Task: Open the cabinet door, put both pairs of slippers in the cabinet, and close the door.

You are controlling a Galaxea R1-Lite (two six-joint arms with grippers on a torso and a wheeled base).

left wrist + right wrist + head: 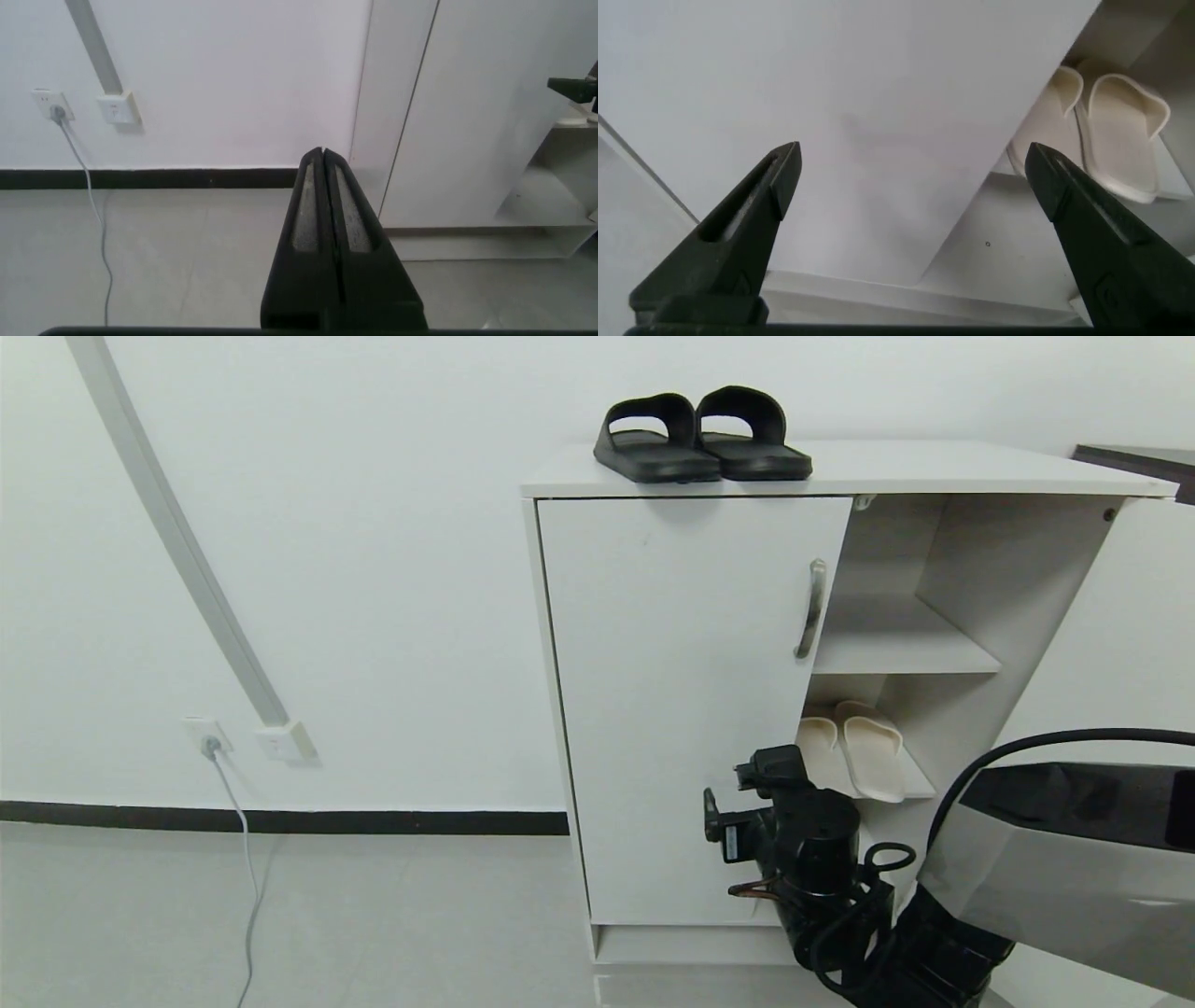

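A pair of black slippers [702,437] sits on top of the white cabinet [934,467]. The cabinet's left door [681,709] is closed, with a metal handle [810,609] at its edge; its right door [1130,616] stands swung open. Inside, a pair of white slippers [864,751] [1106,131] rests on the lower shelf, and the upper shelf [906,658] is bare. My right gripper [770,770] [913,154] is open and holds nothing, low in front of the closed door's inner edge, just short of the white slippers. My left gripper [322,159] is shut on nothing, low over the floor left of the cabinet.
A wall socket [207,735] with a grey cable [247,868] trailing onto the floor and a slanted conduit [177,537] lie to the cabinet's left. Open floor [327,915] spreads there. A dark furniture edge [1139,462] shows behind the cabinet at the right.
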